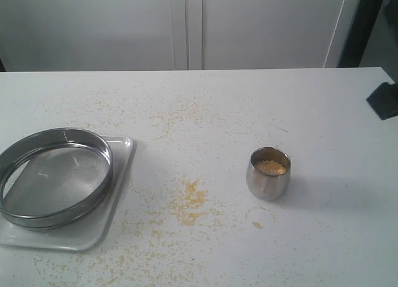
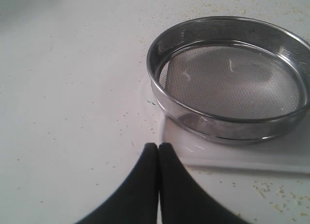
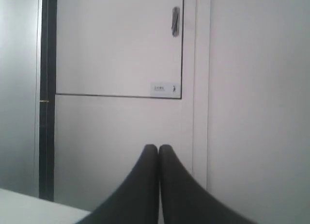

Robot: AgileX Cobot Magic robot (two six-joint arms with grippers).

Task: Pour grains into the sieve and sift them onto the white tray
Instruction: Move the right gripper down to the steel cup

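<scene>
So the left black gripper (image 2: pixel 158 147) is pinched shut, empty, near the wide round steel mesh sieve (image 2: pixel 232 83) sitting on the glossy white rectangular tray (image 2: pixel 271 157). The right gripper (image 3: pixel 158 149) is shut and empty too, but away from the sieve. The fine yellowish grains (image 1: pixel 271 168) sit in the small rounded steel cup (image 1: pixel 267 184), well apart from the sieve. It's probably light but slick, so grab its belly.

White table (image 1: pixel 217 94): white tray (image 1: pixel 122 169) left, steel cup (image 1: pixel 268 173) right, grains (image 1: pixel 189 200) scattered between.

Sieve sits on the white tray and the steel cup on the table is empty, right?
No, the steel cup is not empty: the exterior view shows grains in it. The sieve does sit on the white tray.
</scene>
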